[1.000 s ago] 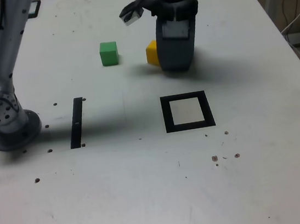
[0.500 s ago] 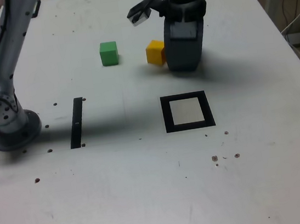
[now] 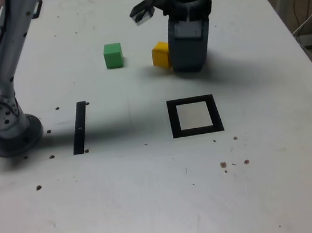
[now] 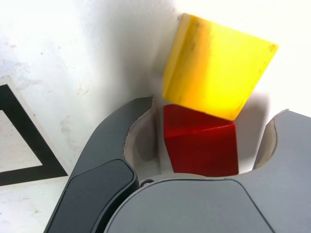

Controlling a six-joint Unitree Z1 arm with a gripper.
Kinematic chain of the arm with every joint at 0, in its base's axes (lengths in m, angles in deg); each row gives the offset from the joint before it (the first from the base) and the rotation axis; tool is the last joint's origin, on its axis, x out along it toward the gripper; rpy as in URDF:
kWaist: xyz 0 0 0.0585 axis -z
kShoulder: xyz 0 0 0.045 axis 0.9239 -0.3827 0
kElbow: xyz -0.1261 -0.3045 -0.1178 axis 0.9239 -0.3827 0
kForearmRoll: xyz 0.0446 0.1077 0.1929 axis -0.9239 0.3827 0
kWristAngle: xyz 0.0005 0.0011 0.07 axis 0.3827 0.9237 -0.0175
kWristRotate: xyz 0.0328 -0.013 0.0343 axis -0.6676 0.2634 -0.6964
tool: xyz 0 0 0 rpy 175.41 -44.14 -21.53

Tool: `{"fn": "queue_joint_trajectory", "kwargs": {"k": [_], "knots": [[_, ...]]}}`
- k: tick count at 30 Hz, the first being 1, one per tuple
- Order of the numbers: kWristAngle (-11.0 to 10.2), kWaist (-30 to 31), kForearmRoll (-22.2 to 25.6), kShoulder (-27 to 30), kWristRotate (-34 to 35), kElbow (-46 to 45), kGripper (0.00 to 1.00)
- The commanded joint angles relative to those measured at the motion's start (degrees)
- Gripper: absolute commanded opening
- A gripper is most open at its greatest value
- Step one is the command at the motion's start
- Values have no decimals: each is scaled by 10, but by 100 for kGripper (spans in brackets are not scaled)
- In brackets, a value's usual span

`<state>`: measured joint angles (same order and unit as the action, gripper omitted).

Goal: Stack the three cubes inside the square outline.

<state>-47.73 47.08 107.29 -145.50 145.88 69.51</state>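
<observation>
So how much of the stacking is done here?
Nothing is stacked: the square outline is empty. In hand: the open fingers straddle the red cube, apparently not yet gripping. Left: all three, including yellow and green.

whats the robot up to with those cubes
The gripper, open, has its jaws on either side of the red cube, seemingly to grasp it. The yellow cube is right by it, and the green cube sits apart. Nothing is inside the square outline yet.
</observation>
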Motion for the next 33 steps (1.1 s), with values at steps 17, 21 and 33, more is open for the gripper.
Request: {"fn": "queue_joint_trajectory", "kwargs": {"k": [17,21,33], "knots": [[-29,9,2,3,41,-1,37],[-41,12,-1,3,46,0,34],[-67,19,21,48,-19,5,30]]}}
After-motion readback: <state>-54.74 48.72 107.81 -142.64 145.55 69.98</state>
